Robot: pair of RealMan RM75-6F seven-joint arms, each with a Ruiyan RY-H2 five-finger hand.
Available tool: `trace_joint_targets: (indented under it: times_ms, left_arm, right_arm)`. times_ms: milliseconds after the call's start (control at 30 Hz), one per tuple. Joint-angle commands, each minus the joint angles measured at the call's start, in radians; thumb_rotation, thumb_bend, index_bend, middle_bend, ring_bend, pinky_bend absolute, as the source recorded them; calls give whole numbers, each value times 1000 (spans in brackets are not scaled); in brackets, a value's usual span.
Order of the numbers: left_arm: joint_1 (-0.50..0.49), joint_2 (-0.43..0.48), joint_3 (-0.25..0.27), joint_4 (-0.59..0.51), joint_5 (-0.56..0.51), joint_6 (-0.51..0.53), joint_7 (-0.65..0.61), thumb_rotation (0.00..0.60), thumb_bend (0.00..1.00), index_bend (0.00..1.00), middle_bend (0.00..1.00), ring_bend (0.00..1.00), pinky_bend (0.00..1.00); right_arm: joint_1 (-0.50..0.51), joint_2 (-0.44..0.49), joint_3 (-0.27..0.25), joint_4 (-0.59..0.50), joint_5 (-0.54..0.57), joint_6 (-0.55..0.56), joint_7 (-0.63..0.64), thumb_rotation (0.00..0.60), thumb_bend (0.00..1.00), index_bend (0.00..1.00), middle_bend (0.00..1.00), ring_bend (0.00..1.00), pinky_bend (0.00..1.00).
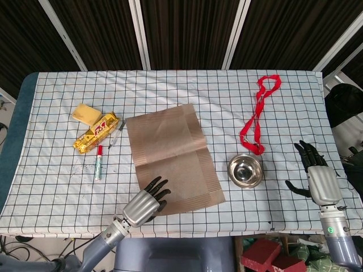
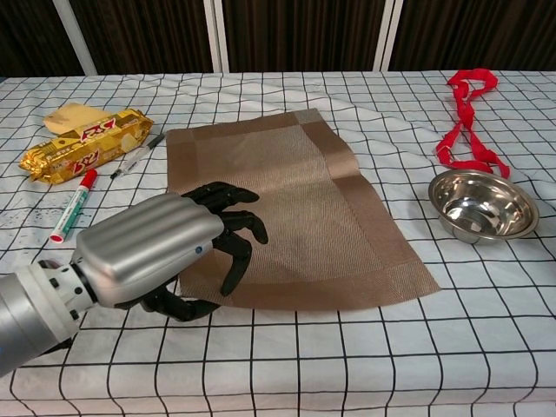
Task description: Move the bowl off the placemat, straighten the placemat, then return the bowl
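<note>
The brown woven placemat (image 1: 170,156) (image 2: 295,204) lies slanted in the middle of the checked tablecloth, with a crease across it. My left hand (image 1: 144,204) (image 2: 161,252) grips its near left corner, fingers curled around the mat. The steel bowl (image 1: 245,170) (image 2: 483,205) stands empty on the cloth to the right of the mat, apart from it. My right hand (image 1: 319,175) hovers open near the table's right edge, right of the bowl; the chest view does not show it.
A red ribbon (image 1: 258,113) (image 2: 467,117) lies beyond the bowl. Left of the mat are a yellow snack pack (image 1: 96,131) (image 2: 84,144), a sponge (image 1: 86,113), a red-capped marker (image 1: 98,162) (image 2: 73,205) and a small pen (image 1: 115,136).
</note>
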Motion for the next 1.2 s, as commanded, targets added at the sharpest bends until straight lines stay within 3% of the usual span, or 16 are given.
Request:
trace_joint_targets:
  times_ms: [33, 467, 767, 1033, 1200]
  left_arm:
    - [-11, 12, 15, -31, 31, 0, -20, 600, 482, 658, 251, 32, 42]
    - [-65, 152, 100, -146, 158, -15, -192, 600, 482, 659, 252, 32, 42]
    - [-51, 318, 164, -217, 206, 51, -280, 600, 482, 659, 251, 32, 42]
    - [-12, 460, 189, -185, 166, 107, -322, 600, 482, 661, 250, 32, 42]
    - [0, 518, 176, -133, 134, 116, -303, 600, 482, 661, 249, 32, 42]
  right_arm:
    - [0, 1, 1, 0, 1, 0, 1, 600, 161, 0, 0, 0, 178]
    - [-1, 0, 2, 0, 0, 1, 0, 600, 161, 0, 0, 0, 178]
    - [-2, 0, 2, 1, 0, 2, -2, 600, 160, 0, 0, 0, 178]
    - [-3, -4, -3, -1, -6, 4, -22, 600, 161, 0, 0, 0, 178]
    - [-4, -5, -3, -3, -5, 4, -29, 600, 160, 0, 0, 0, 178]
